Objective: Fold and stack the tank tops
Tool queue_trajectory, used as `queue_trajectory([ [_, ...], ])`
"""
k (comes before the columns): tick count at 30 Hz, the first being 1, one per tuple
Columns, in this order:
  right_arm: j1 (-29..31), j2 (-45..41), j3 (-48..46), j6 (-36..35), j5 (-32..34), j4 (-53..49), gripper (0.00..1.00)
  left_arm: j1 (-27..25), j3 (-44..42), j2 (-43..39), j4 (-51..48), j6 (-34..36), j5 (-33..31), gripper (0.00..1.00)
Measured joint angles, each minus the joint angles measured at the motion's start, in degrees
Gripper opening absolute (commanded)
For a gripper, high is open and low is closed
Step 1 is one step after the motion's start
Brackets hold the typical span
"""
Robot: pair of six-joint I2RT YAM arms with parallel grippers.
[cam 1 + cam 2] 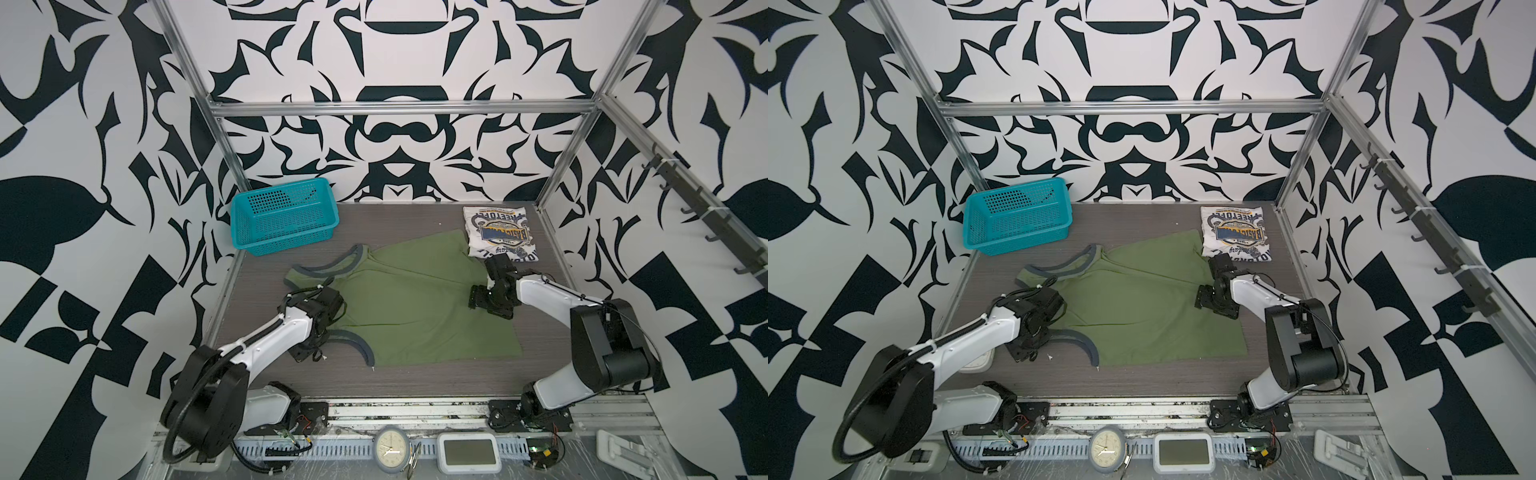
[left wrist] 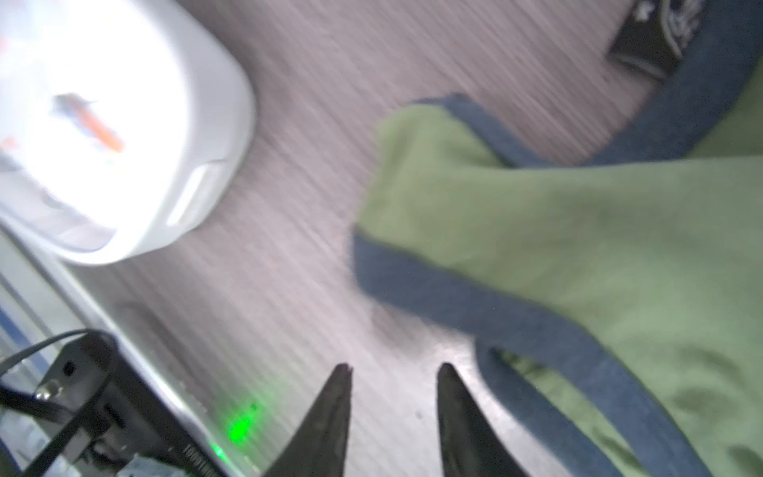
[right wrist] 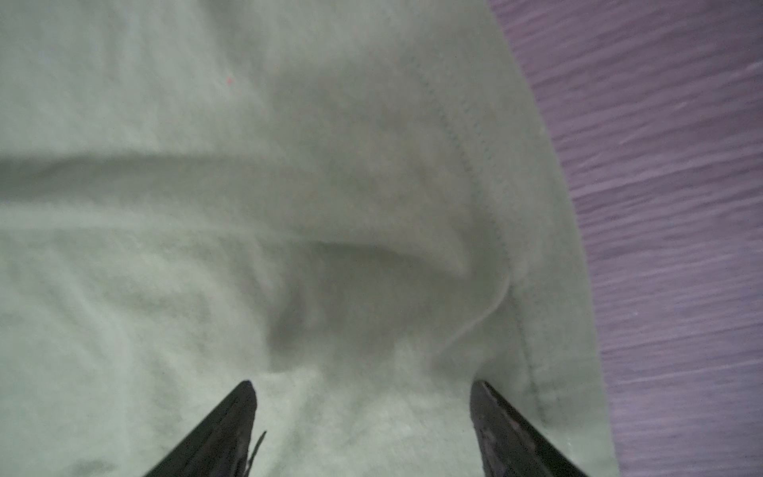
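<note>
The olive green tank top [image 1: 415, 299] [image 1: 1142, 299] lies spread back-up across the middle of the table, its navy-trimmed straps pointing left. The white tank top [image 1: 500, 232] [image 1: 1235, 232] lies folded at the back right, badge print up. My left gripper [image 1: 311, 351] [image 2: 394, 367] hovers over bare table beside the near strap [image 2: 475, 198]. Its jaws stand narrowly apart with nothing between them. My right gripper [image 1: 478, 297] [image 3: 363, 384] is wide open just above the green cloth near its hem on the right, holding nothing.
A teal mesh basket [image 1: 282, 216] [image 1: 1017, 216] stands at the back left. A white device [image 1: 980, 361] [image 2: 124, 144] lies at the table's left edge near my left arm. Metal frame posts border the table; a clock [image 1: 392, 451] sits on the front rail.
</note>
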Motion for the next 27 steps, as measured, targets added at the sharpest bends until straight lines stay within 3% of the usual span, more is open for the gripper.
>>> queue_trajectory([
  [5, -0.66, -0.02, 0.0, 0.0, 0.0, -0.02, 0.84, 0.83, -0.9, -5.92, -1.92, -3.78, -1.9, 0.36],
  [9, -1.01, -0.04, 0.0, 0.02, 0.0, 0.0, 0.84, 2.25, -1.22, -8.09, 1.6, -1.75, -0.81, 0.4],
  [19, -1.05, -0.42, -0.2, 0.02, -0.09, 0.04, 0.84, 2.29, 2.4, 6.8, 6.69, 3.82, 3.67, 0.43],
  [27, -1.33, -0.68, -0.37, 0.0, -0.26, 0.07, 0.84, 3.37, 2.4, 8.22, 6.19, 3.87, 1.75, 0.43],
])
